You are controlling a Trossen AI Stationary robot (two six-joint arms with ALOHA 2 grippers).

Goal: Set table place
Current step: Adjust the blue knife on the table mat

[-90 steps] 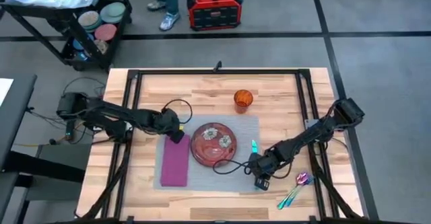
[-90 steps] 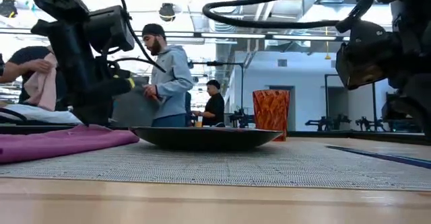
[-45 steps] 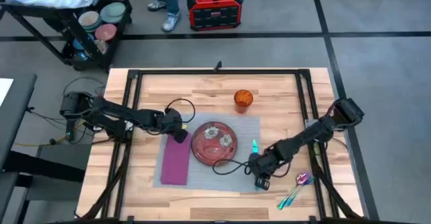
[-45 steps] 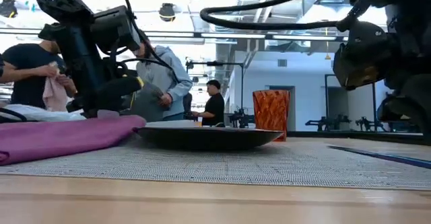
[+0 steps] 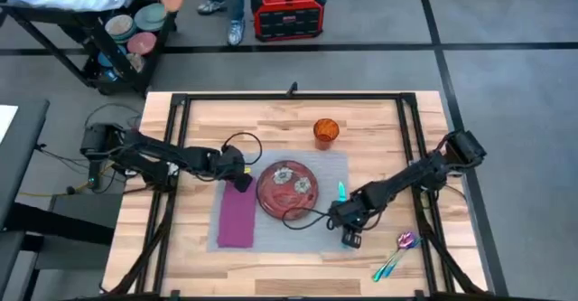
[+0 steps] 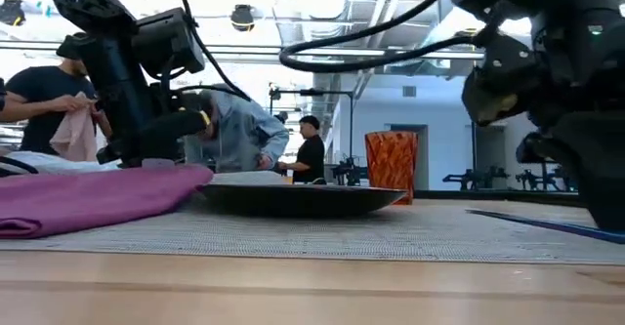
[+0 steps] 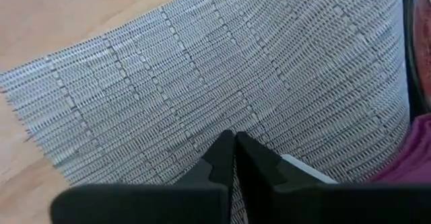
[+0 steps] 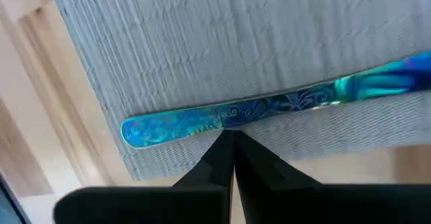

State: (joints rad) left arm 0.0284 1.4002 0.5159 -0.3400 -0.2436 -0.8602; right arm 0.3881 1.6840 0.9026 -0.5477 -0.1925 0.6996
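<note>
The grey placemat lies in the middle of the table. On it rest a dark red plate, a purple napkin to the plate's left and a blue utensil near its right edge. My left gripper is shut, low over the placemat at the napkin's far end. My right gripper is shut, its tips at the utensil. My left gripper hovers or rests with shut tips on the placemat beside the napkin; I cannot tell whether it touches. My right gripper's shut fingertips meet the near long side of the utensil's handle, coming across it and slanting down. The utensil lies flat on the placemat.
An orange cup stands just past the placemat's far right corner. More utensils lie on the bare wood near the table's near right corner. A black frame runs along the table's edges. People stand beyond the far edge.
My right gripper has moved toward the table's far left, up to the blue utensil, staying shut. My left gripper has shifted slightly off the napkin's far end, which now stands higher in the low view.
</note>
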